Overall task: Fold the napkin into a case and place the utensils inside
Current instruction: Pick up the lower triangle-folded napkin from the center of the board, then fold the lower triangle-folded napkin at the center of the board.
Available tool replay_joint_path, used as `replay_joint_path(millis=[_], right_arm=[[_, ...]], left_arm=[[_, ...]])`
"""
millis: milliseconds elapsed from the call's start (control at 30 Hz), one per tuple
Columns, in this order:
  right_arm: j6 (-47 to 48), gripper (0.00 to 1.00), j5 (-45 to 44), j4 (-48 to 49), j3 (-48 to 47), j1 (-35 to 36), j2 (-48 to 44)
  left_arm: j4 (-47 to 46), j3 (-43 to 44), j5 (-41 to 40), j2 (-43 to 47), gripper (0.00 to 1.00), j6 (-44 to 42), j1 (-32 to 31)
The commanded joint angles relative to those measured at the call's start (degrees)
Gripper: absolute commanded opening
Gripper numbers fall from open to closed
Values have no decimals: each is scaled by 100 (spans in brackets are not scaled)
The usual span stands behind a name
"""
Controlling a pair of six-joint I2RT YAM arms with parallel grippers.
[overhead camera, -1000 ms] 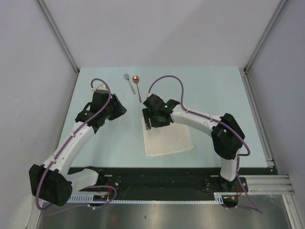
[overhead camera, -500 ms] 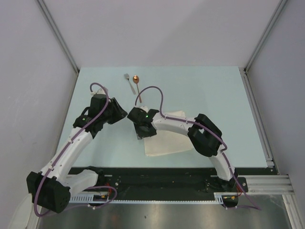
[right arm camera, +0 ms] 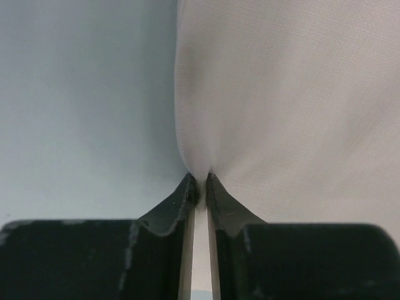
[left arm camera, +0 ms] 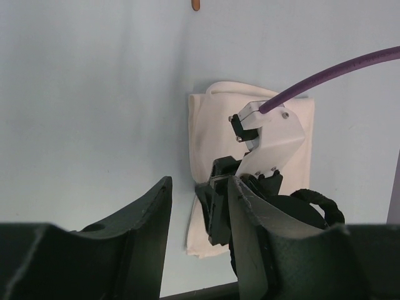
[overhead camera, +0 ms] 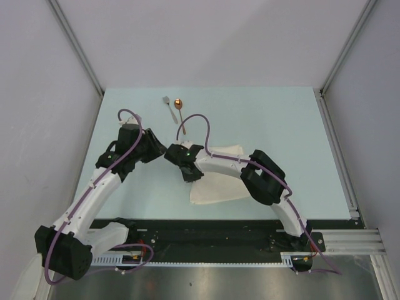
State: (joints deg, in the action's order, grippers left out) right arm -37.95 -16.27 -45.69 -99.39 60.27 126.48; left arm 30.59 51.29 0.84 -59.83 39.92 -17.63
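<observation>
right wrist: right gripper has closed on the napkin edge; left gripper open, empty.

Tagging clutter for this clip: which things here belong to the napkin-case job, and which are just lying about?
Job in hand:
napkin, its edge pinched by the right pincer
fork
spoon
left pincer, open

Lying about:
no loose items seen; only fixtures: table, purple cable

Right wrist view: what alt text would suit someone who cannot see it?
The right gripper pinches the left edge of the cream napkin. The cloth fills the right side, the pale blue table the left.
</observation>
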Motion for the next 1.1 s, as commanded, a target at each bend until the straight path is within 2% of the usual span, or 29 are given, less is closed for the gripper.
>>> replay_joint_path(millis=[0,67,233,267,333,367,400,467,500,567,667,733,1067], right_arm=[[-142,8,124,201,184,-7,360],[-11,0,194,306,192,-50,220],[244,0,966,1042,569,-322,-884],[253,0,1159,1219,892,-401,-1097],[192,0,1940,1840,1324,-717,-1527],[131,0,2231,2071,1866,-858,-1869],[-9,0,2825,2317,2106,-1016,-2037],[-115,0,3339,3002,2642,-1473,-2371],[-168,0,3837,3214,3132,-1622,-2443],[-309,0,4497,3829,3522,-2035,-2583],[-598,0,5210,4725,4286,-2528,-2768],[-652,0,5441,5087,4647,-2852,-2839],[-406,0,6162,5457,5474,-3890,-3076]], left_arm=[[-176,-57,196,165,46,-204,66],[-334,-84,468,139,47,-344,66],[-921,-356,1294,42,53,-415,75],[-1010,-391,1348,25,54,-406,75],[-1247,-497,1497,-45,54,-319,75],[-1309,-506,1541,-81,54,-292,67],[-1458,-549,1568,-168,53,-222,66],[-1608,-585,1655,-274,53,-125,14],[-1730,-585,1673,-405,51,-47,-21],[-1811,-550,1639,-590,50,41,-188],[-1863,-348,1464,-942,47,129,-478],[-1942,-278,1375,-1204,46,182,-671],[-2101,223,1023,-2154,34,358,-1155]])
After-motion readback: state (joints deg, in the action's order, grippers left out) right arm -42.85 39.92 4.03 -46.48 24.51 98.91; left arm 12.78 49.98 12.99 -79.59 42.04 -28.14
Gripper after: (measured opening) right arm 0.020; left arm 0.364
